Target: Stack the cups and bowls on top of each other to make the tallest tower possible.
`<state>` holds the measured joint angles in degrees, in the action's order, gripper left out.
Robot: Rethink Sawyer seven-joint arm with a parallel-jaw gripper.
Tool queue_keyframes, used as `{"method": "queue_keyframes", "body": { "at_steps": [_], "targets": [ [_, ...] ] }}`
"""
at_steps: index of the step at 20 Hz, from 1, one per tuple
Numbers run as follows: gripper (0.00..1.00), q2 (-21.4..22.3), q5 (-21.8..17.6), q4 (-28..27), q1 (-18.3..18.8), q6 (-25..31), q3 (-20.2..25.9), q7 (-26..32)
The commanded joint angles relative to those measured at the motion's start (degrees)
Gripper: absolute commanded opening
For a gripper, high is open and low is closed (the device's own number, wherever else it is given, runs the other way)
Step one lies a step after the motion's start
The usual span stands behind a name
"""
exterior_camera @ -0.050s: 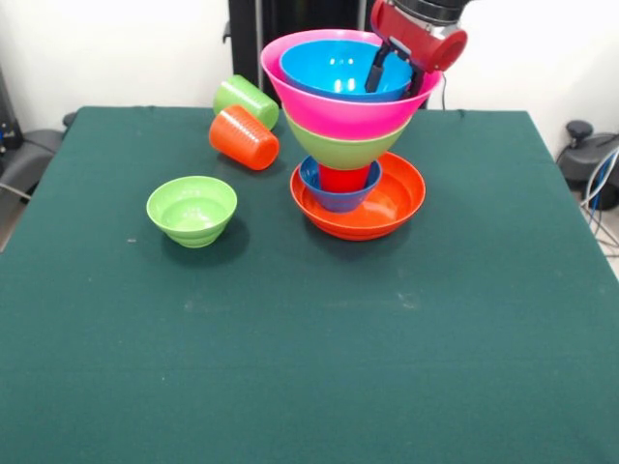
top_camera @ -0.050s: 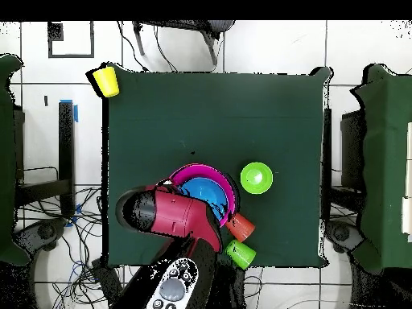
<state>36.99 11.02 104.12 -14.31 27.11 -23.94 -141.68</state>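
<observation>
A red and black Sawyer arm reaches over the tower (exterior_camera @ -0.050s: pixel 353 145), its gripper (exterior_camera @ -0.050s: pixel 395 70) dipped at the rim of the large blue bowl (exterior_camera @ -0.050s: pixel 338 68) that sits nested in the huge pink bowl (exterior_camera @ -0.050s: pixel 334 111); the dark fingers appear to straddle the blue and pink rims, though whether they are clamped on plastic or merely spread beside it cannot be told from either view. Directly beneath the gripper the stack runs downward: the large green bowl (exterior_camera @ -0.050s: pixel 340 151), a red cup (exterior_camera @ -0.050s: pixel 343 178) standing in the small dark blue bowl (exterior_camera @ -0.050s: pixel 334 195), and the wide orange bowl (exterior_camera @ -0.050s: pixel 387 208) resting on the green counter (exterior_camera @ -0.050s: pixel 309 367) as base. Still loose, the orange cup (exterior_camera @ -0.050s: pixel 245 137) and light green cup (exterior_camera @ -0.050s: pixel 246 101) lie on their sides touching each other, off to one side of the gripper at counter level, with the small green bowl (exterior_camera @ -0.050s: pixel 191 210) upright further out; the yellow cup (top_camera @ -0.050s: pixel 105 80) sits at the counter's far corner, well apart. All pieces look like light, stiff, glossy plastic, likely slippery under a pinch, so a rim or wall grip seems safest. The funnel-shaped stack balances on a narrow cup and would probably tip under any sideways nudge.
</observation>
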Motion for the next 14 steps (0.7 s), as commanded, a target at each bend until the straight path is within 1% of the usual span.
{"method": "queue_keyframes", "body": {
  "at_steps": [1, 8, 14],
  "targets": [
    [1.00, -0.67, 1.82, 0.59, 0.46, 4.31, 4.31, -7.92],
    [1.00, 3.32, 1.33, -0.45, -0.67, 10.87, 2.28, -7.94],
    [1.00, 4.97, 1.16, -1.22, -1.17, 13.89, 1.68, -8.35]
  ]
}}
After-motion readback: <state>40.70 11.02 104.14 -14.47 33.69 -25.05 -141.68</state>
